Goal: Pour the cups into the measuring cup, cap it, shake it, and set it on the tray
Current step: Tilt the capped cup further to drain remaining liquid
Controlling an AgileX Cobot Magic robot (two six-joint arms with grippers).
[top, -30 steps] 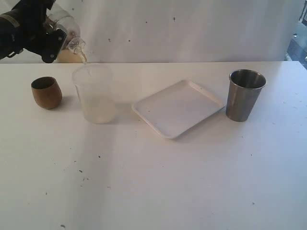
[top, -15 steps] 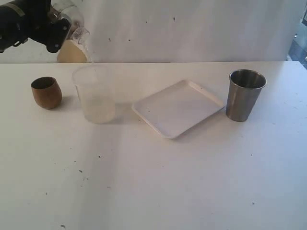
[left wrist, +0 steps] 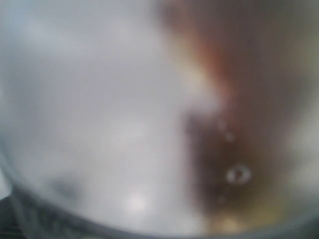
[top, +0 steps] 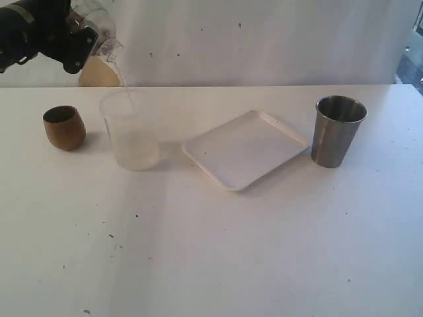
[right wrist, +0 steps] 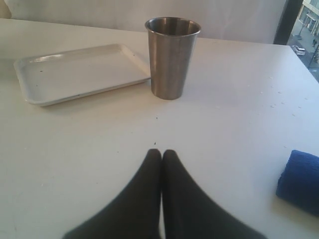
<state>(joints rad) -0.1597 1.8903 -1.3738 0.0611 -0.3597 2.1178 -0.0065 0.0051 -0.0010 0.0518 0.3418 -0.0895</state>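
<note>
Finds left gripper [top: 78, 41] clasping the tilted clear cup [top: 99, 26], lifted higher than a second ago, trickling into frosted cup [top: 130, 132]; right gripper [right wrist: 161, 164] pressed together; judges wooden cup [top: 64, 127], tumbler [top: 338, 131] unpoured on tabletop [top: 264, 251].

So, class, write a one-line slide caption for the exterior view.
Left gripper pours a thin stream from the clear cup into the frosted measuring cup, between wooden cup and tray.

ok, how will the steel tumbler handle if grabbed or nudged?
The tall tapered brushed-steel tumbler looks rigid and unlikely to crush. Its smooth metal wall may be slippery in the fingers. It is tall with a narrower base, so a push near the rim could tip it. Contents not visible.
</note>
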